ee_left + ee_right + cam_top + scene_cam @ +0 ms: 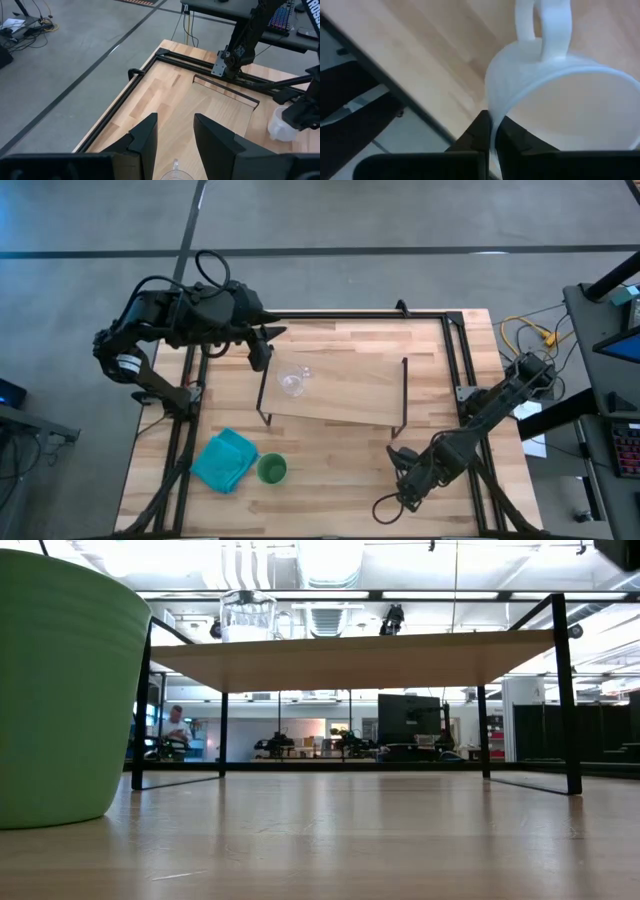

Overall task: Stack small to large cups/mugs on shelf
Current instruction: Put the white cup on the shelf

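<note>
The clear glass cup (292,382) stands on the shelf (350,395) near its left end; it also shows in the low view (248,615). The green cup (272,469) stands on the table in front of the shelf, large at the left of the low view (60,690). My left gripper (262,355) hovers open and empty by the shelf's far left corner, with the glass cup (175,174) just below its fingers. My right gripper (400,465) is at the near right, shut on the white mug (560,95). The arm hides the mug in the high view. My right gripper holds the white mug by its wall at the rim (491,117), to one side of the handle (545,25). One finger (515,140) is inside the mug and one (480,132) outside. Whether the mug's base is on the table, I cannot tell.
A teal folded cloth (225,460) lies on the table left of the green cup. The shelf stands on thin black wire legs (565,690) with open room beneath it. A black frame (455,330) runs along the table's far and right edges.
</note>
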Robot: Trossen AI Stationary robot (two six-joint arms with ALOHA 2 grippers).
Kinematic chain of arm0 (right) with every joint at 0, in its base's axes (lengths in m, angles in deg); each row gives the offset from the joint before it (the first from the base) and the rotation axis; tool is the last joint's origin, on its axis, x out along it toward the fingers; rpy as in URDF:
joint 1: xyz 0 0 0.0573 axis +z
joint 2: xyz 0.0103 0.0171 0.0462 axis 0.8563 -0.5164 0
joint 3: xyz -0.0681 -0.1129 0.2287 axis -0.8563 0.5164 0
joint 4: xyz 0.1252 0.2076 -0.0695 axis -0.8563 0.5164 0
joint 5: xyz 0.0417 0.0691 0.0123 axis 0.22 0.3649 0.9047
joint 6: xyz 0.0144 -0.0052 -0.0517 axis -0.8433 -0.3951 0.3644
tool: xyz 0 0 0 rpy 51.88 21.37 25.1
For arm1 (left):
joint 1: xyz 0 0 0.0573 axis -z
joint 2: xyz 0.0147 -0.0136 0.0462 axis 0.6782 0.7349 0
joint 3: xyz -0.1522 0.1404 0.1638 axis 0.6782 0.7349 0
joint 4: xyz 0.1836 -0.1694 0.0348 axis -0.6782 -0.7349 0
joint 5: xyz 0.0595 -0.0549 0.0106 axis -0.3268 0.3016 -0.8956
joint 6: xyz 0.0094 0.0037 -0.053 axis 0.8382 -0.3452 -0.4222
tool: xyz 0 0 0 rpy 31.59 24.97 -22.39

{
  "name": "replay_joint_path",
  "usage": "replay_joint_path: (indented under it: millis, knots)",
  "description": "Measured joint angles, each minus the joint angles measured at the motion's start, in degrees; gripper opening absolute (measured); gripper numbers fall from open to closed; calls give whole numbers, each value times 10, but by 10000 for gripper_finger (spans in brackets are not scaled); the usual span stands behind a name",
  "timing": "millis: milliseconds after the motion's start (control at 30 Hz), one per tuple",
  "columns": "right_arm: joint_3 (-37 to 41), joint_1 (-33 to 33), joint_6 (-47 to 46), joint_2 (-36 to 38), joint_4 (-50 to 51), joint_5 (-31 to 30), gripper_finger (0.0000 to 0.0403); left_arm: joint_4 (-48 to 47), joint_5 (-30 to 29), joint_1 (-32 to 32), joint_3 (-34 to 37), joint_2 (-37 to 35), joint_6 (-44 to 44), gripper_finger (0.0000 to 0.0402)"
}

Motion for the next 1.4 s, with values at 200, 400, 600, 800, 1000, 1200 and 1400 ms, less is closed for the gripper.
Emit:
replay_joint_path:
  millis: [200, 400, 600, 800, 1000, 1200, 1400]
  knots:
    - [-124, 0, 0, 2, 110, 0, 10, 0, 0, 0, 0, 0, 0, 114]
    - [-268, 0, 2, 3, 242, -35, 9, 0, 0, 0, 1, 0, -1, 114]
    - [-348, -23, 42, 3, 314, -85, 9, 1, 0, 0, 1, 0, -2, 114]
    - [-365, -87, 144, 2, 342, -95, 9, 1, 0, 0, 1, 0, -2, 114]
    - [-390, -163, 268, 2, 342, -134, 9, 1, 0, 0, 1, 0, -2, 114]
    - [-434, -237, 375, 2, 334, -181, 9, 1, 0, 0, 1, 0, -2, 114]
    - [-458, -291, 455, -16, 317, -181, 9, 1, 0, 0, 1, 0, -2, 114]
